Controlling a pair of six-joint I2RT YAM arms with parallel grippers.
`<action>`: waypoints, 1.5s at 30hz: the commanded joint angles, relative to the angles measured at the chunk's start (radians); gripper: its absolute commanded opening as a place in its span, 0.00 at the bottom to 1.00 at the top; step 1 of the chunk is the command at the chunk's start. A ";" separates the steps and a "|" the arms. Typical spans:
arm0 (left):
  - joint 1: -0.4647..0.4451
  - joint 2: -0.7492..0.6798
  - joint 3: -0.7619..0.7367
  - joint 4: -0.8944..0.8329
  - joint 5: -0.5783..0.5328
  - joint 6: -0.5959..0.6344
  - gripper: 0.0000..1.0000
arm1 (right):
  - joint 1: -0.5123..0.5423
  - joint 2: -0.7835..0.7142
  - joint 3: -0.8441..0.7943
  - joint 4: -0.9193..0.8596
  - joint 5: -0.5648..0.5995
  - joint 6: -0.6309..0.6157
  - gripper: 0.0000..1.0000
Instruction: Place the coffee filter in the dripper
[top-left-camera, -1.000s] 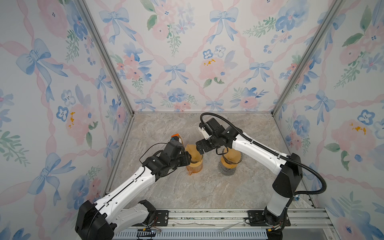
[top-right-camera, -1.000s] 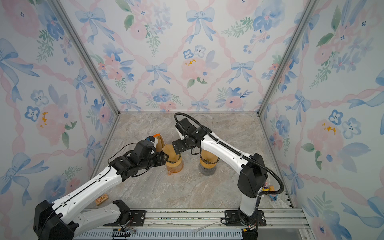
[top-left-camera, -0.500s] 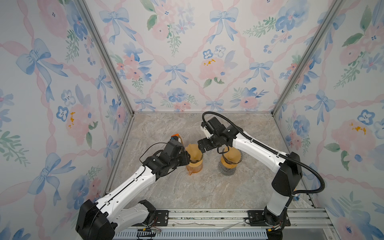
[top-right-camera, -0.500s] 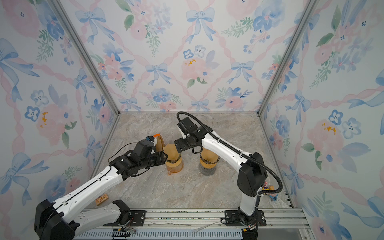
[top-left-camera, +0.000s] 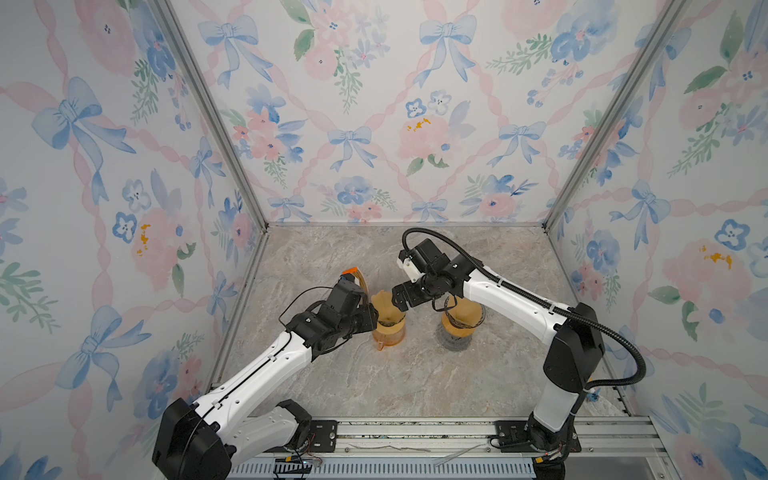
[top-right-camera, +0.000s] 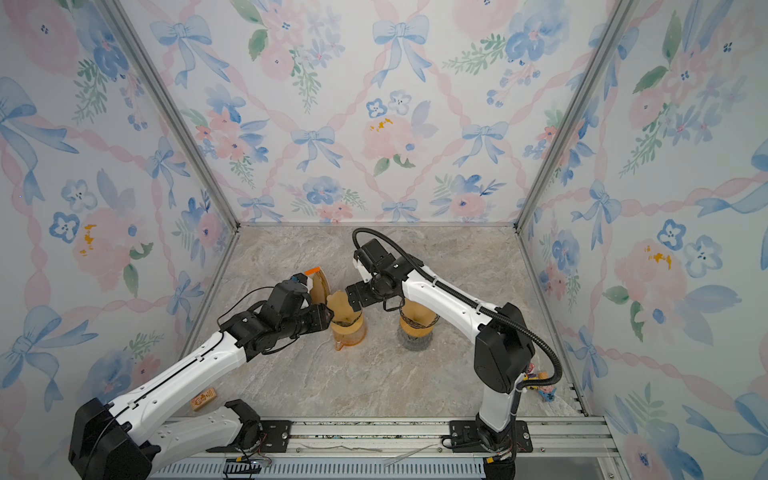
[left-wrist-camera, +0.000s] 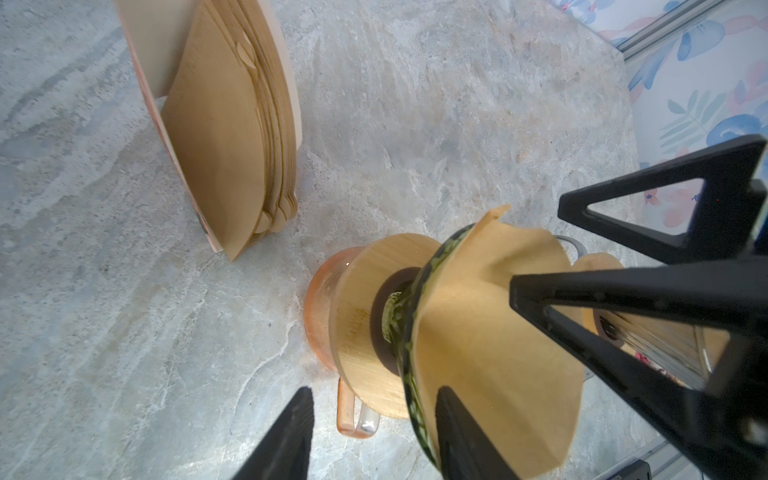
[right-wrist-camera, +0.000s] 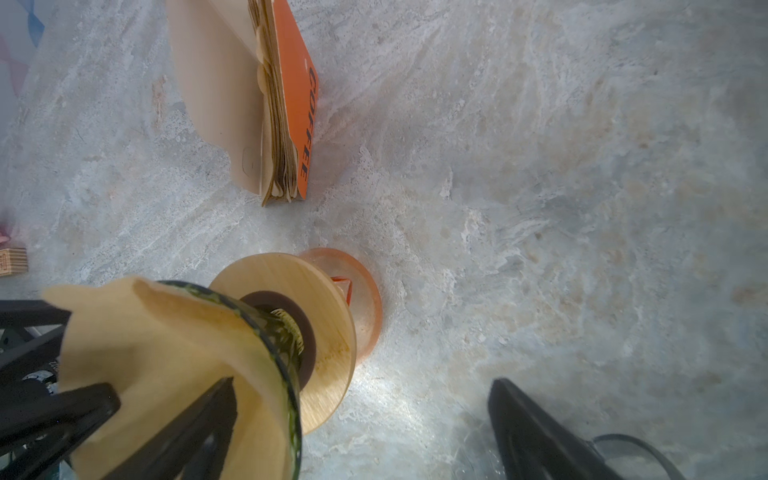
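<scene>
Looking down in both top views, we find the coffee filter (top-left-camera: 384, 302) already standing in the glass dripper (top-left-camera: 389, 321) on the orange carafe (top-left-camera: 388, 338). The left gripper (top-left-camera: 372, 319) is at one side of its rim and the right gripper (top-left-camera: 400, 300) at the opposite side. A second dripper (top-left-camera: 461, 320), also lined, stands just beside it, and the filter pack (top-left-camera: 358, 279) stands behind.

In the left wrist view, our left jaws stand half spread astride the rim. One finger (left-wrist-camera: 457, 432) lies inside against the paper and its partner (left-wrist-camera: 291, 436) hangs clear of the glass, so nothing is pinched.

In the right wrist view, our right jaws are spread wide, one finger (right-wrist-camera: 183, 428) dipping into the paper cone, the other off over bare table (right-wrist-camera: 540, 208). The paper's brim flares wavy above the rim.

We judge the placement nearly done. What is left is to press the paper flush to the wall and draw both grippers out without dragging it.
</scene>
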 joint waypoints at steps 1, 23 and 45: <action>0.008 0.007 -0.006 0.000 0.005 0.018 0.50 | -0.002 -0.016 -0.018 -0.005 -0.003 -0.005 0.96; 0.051 0.016 0.050 -0.001 0.088 0.060 0.54 | 0.001 -0.017 0.006 -0.025 0.021 0.037 0.96; 0.160 0.222 0.253 -0.109 0.310 0.508 0.55 | 0.087 -0.185 -0.141 0.077 0.114 0.426 0.93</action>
